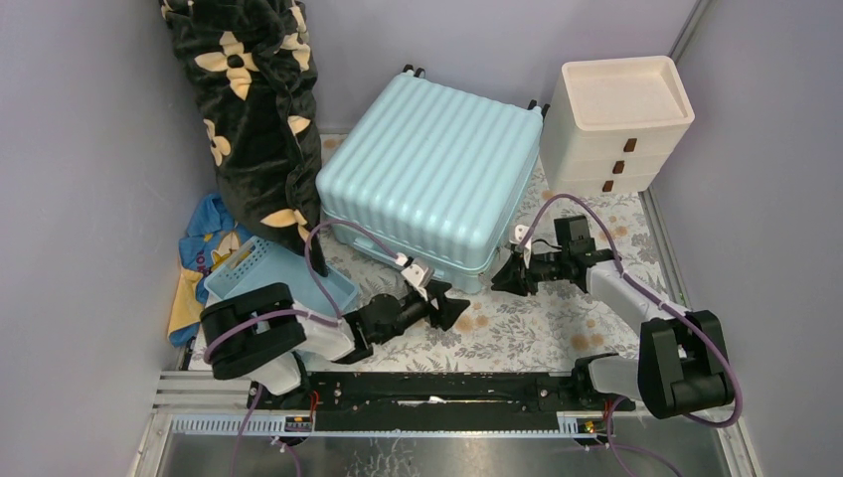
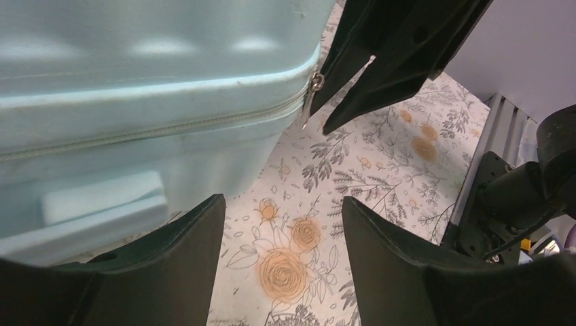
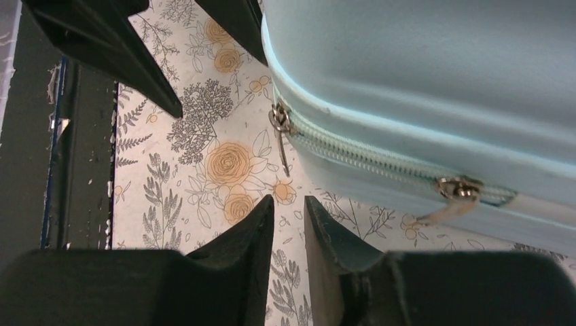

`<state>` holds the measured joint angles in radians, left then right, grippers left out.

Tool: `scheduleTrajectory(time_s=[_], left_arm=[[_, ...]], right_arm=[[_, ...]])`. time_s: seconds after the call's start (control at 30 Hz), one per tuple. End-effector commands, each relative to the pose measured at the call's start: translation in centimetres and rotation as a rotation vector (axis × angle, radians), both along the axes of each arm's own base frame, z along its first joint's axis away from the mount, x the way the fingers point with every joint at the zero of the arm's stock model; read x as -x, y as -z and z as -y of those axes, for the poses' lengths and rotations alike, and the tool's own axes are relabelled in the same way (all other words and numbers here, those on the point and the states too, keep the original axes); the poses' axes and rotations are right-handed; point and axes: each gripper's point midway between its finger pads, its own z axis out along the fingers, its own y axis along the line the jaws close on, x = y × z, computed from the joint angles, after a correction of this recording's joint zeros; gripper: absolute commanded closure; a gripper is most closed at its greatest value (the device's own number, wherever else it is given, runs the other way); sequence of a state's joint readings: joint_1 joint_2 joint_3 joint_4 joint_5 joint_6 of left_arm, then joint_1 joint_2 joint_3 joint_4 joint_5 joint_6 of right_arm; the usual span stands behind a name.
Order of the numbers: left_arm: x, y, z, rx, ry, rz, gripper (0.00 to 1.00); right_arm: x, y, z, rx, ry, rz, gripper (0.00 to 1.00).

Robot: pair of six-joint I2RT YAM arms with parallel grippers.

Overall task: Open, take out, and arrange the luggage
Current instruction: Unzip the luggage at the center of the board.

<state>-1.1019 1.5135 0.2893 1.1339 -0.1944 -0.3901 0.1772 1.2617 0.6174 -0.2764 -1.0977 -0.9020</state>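
The luggage (image 1: 427,169), a pale aqua ribbed hard-shell suitcase, lies flat and zipped on the floral mat. My left gripper (image 1: 452,308) hovers by its near corner. In the left wrist view that gripper (image 2: 282,204) is open wide with only mat between its fingers, and the luggage (image 2: 136,102) is to the left. A zipper pull (image 2: 312,95) hangs at the corner. My right gripper (image 1: 502,276) faces the same corner. In the right wrist view it (image 3: 289,200) stands narrowly open with nothing between the tips. It is just below one zipper pull (image 3: 280,132), and a second slider (image 3: 456,191) sits further right.
A cream drawer unit (image 1: 618,124) stands at the back right. A small blue basket (image 1: 268,273) sits behind and partly under the left arm. A black flowered blanket (image 1: 253,99) hangs over a blue-yellow cloth (image 1: 199,258). Grey walls close in both sides.
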Motion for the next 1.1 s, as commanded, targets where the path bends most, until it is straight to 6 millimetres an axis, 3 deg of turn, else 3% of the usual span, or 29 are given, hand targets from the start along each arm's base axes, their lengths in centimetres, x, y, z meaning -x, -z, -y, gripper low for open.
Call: scheduleTrajectory(time_s=[0.0,0.17,0.47,0.73,1.07], left_arm=[[-1.2,-4.5,1.9,0.167,0.008,0.100,0.29],[-2.1,-4.1,2.1,0.181,-0.012,0.104,0.29],[-2.6,-3.5,3.1,0.256,0.032,0.023,0.30],[-3.2,-3.6,4.0,0.303,0.036,-0.008,0.31],[-4.5,-4.3,3.8,0.419,0.011,-0.101,0.40]], right_arm=[[-1.7,-1.3,-1.5,-0.027,0.012,0.077,0.73],[-1.7,-1.1,-2.1,-0.022,-0.002,0.077,0.86],[-0.2,-1.2,-3.3,-0.045,-0.080,0.061,0.92],[0.5,-1.5,-3.9,-0.062,-0.112,0.048,0.94],[0.6,-1.8,-4.0,-0.074,-0.122,0.029,0.95]])
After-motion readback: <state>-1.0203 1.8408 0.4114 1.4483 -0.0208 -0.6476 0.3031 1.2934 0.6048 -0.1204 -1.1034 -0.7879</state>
